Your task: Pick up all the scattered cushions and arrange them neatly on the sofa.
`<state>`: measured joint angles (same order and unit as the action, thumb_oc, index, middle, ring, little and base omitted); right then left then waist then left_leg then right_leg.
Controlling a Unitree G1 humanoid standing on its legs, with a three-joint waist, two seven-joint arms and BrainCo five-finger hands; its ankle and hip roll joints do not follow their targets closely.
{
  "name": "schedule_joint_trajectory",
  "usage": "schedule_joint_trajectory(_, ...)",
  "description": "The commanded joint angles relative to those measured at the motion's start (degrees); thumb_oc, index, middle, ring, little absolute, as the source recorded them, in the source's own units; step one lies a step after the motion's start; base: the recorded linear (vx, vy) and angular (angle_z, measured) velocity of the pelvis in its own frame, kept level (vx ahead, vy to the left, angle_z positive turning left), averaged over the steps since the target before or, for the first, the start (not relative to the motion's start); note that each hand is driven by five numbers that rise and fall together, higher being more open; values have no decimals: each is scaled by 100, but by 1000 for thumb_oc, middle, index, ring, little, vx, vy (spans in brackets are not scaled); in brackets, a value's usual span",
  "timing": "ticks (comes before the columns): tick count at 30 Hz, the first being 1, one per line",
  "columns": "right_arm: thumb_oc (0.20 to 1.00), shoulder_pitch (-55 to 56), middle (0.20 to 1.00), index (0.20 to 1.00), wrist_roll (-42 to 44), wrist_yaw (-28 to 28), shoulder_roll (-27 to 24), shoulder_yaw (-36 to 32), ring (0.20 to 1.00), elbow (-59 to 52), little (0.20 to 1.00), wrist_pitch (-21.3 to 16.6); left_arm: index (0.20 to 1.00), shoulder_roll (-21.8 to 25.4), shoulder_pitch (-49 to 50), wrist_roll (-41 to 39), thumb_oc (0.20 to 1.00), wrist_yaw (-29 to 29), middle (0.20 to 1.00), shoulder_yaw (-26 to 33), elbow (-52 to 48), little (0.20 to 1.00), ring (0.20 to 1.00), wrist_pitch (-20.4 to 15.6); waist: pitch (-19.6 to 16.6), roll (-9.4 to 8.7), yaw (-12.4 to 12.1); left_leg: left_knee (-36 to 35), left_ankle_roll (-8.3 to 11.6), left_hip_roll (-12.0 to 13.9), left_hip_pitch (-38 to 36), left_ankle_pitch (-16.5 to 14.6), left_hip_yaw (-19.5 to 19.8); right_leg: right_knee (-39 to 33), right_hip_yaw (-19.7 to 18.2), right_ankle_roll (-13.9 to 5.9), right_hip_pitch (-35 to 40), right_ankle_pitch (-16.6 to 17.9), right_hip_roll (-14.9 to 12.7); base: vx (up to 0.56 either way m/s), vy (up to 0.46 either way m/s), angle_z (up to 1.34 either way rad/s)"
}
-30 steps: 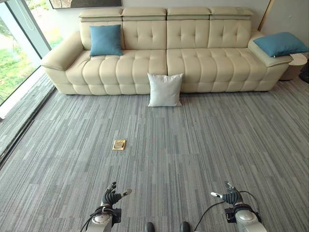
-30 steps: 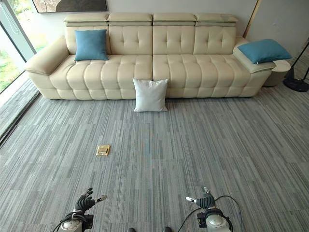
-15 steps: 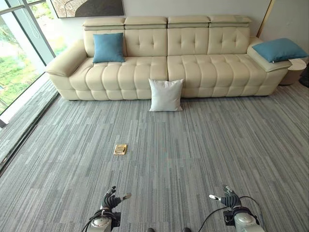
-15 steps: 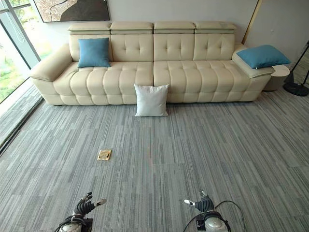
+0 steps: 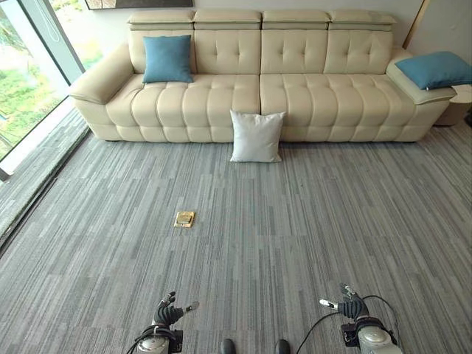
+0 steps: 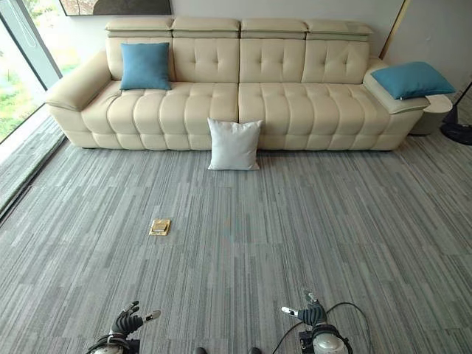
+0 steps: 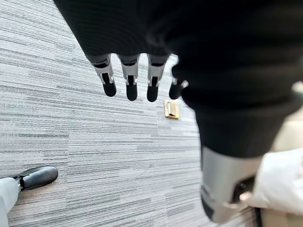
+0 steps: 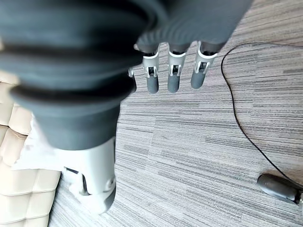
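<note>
A white cushion [image 5: 256,136] stands on the carpet, leaning against the front of the cream sofa [image 5: 310,96] near its middle. One blue cushion [image 5: 167,58] leans upright against the sofa's back at the left end. Another blue cushion [image 5: 435,69] lies on the sofa's right armrest. My left hand [image 5: 168,316] and right hand [image 5: 352,306] hang low at the near edge, far from the sofa, both open with relaxed fingers [image 7: 129,80] and holding nothing. The white cushion's edge [image 7: 279,182] shows past the left hand's thumb.
A small brass floor socket plate [image 5: 184,219] sits in the grey striped carpet between me and the sofa. A tall window [image 5: 29,81] runs along the left. A round side table [image 6: 434,110] stands beyond the sofa's right end.
The whole picture has shifted, so the camera moved; the sofa now sits slightly higher in view. Both hands stay low and open.
</note>
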<state>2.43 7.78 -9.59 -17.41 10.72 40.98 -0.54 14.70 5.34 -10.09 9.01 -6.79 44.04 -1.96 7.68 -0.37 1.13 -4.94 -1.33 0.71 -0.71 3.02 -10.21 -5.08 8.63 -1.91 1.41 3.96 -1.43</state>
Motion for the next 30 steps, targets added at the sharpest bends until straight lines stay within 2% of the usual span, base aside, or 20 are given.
schedule_joint_trajectory(1,1000,-291,1000,1000,-142,-58,-198,118,1000,-358,1000,-72,1000,269,-388,130,1000,49,1000,-92,-10,1000,1000,-127,166,-108,-23,-6,489,329,-183,-325,318,8,-40,-669,133,-528,-488,18,69,-3)
schedule_joint_trajectory(4,1000,-329,1000,1000,-180,-64,-229,97,1000,-407,1000,-73,1000,336,-409,118,1000,73,1000,-29,-87,1000,1000,-143,204,-151,-53,82,397,230,-41,-405,369,158,-54,-693,24,-554,-566,58,188,-1)
schedule_joint_trajectory(5,1000,-318,1000,1000,-238,-50,-240,69,1000,-468,1000,-40,1000,361,-458,58,1000,105,1000,24,-102,1000,1000,-139,293,-159,-64,181,260,121,9,-534,437,905,-143,-724,-332,-651,-668,28,192,3)
schedule_joint_trajectory(8,1000,-347,1000,1000,-190,-98,-173,79,1000,-453,1000,-27,1000,376,-552,3,1000,184,1000,29,-29,1000,1000,-130,444,-143,-6,176,154,81,-55,-596,415,1973,-227,-844,-893,-485,-702,42,154,-5)
schedule_joint_trajectory(9,1000,-338,1000,1000,-175,-99,-135,100,1000,-466,1000,-22,1000,366,-580,-8,1000,195,1000,1,-1,1000,1000,-119,474,-119,33,138,155,98,-125,-614,430,2197,-262,-817,-1073,-455,-630,137,86,-4)
schedule_joint_trajectory(11,1000,-354,1000,1000,-134,-101,-121,112,1000,-453,1000,-24,1000,346,-614,-41,1000,197,1000,-12,-38,1000,1000,-123,524,-103,69,45,174,105,-326,-657,395,2145,-193,-740,-1333,-475,-507,219,16,-3)
schedule_joint_trajectory(12,1000,-373,1000,1000,-122,-128,-147,126,1000,-449,1000,-18,1000,327,-666,-87,1000,173,1000,-44,-121,1000,1000,-122,563,-99,135,-4,219,75,-486,-744,396,1662,29,-687,-1414,-400,-417,199,-36,0)
schedule_joint_trajectory(13,1000,-374,1000,1000,-122,-128,-148,127,1000,-449,1000,-18,1000,326,-666,-87,1000,173,1000,-43,-121,1000,1000,-122,570,-96,140,-4,220,78,-493,-745,400,1654,34,-686,-1401,-398,-415,357,-129,18)
schedule_joint_trajectory(14,1000,-342,1000,1000,-169,-143,-154,129,1000,-452,1000,17,1000,288,-751,-124,1000,213,1000,-58,-130,1000,1000,-131,579,-130,270,-6,276,43,-708,-917,460,1111,133,-738,-1630,-227,-311,632,-331,14)
schedule_joint_trajectory(15,1000,-146,1000,1000,-76,-124,-167,51,1000,-406,1000,-40,1000,243,-724,-105,1000,130,1000,-133,-227,1000,1000,-166,395,-118,383,13,389,156,-980,-1112,521,832,113,-555,-1266,-282,-189,741,-397,93)
schedule_joint_trajectory(16,1000,-111,1000,1000,-44,-99,-175,28,1000,-376,1000,-62,1000,226,-687,-129,1000,98,1000,-120,-234,1000,1000,-159,349,-97,413,234,454,241,-962,-1132,521,831,118,-488,-1166,-343,-153,708,-485,126)
schedule_joint_trajectory(17,1000,-158,1000,1000,17,-60,-237,30,1000,-334,1000,-91,1000,186,-688,-224,1000,25,1000,-120,-220,1000,1000,-120,401,-129,370,1447,598,263,-559,-839,552,709,116,-327,-834,-421,-107,382,-329,136)
schedule_joint_trajectory(18,1000,-178,1000,1000,32,-46,-276,49,1000,-323,1000,-96,1000,139,-720,-351,1000,23,1000,-110,-148,1000,1000,-138,454,-177,307,2127,630,279,-160,-601,593,608,100,-215,-613,-532,-102,321,-293,60)
schedule_joint_trajectory(20,1000,-186,1000,1000,47,-41,-309,34,1000,-294,1000,-81,1000,102,-725,-424,1000,14,1000,-111,-113,1000,1000,-126,487,-224,260,2350,575,331,174,-521,529,538,70,-155,-432,-632,-139,188,-107,-22)
schedule_joint_trajectory(24,1000,-185,1000,1000,67,-24,-343,12,1000,-242,1000,-82,1000,98,-655,-379,1000,-9,1000,-116,-47,1000,1000,-94,474,-301,162,1898,453,277,452,-736,513,437,-25,-193,-193,-742,-203,215,-6,-51)
schedule_joint_trajectory(25,1000,-186,1000,1000,42,-14,-356,41,1000,-194,1000,-71,1000,96,-587,-379,1000,-14,1000,-108,-47,1000,1000,-68,435,-261,87,1389,478,265,665,-544,622,370,-73,-204,-23,-846,-171,275,43,-45)
schedule_joint_trajectory(28,1000,-190,1000,1000,-26,-33,-376,95,1000,-162,1000,-62,1000,91,-521,-370,1000,6,1000,-126,-55,1000,1000,-43,435,-172,-23,690,593,309,985,125,767,304,-153,-193,275,-1023,-74,335,67,-43)
schedule_joint_trajectory(30,1000,-183,1000,1000,-91,-79,-382,138,1000,-110,1000,-19,1000,107,-530,-364,1000,51,1000,-124,-29,1000,1000,-41,449,-143,-111,209,663,338,1321,330,537,240,-235,-216,561,-1173,-44,395,123,-24)
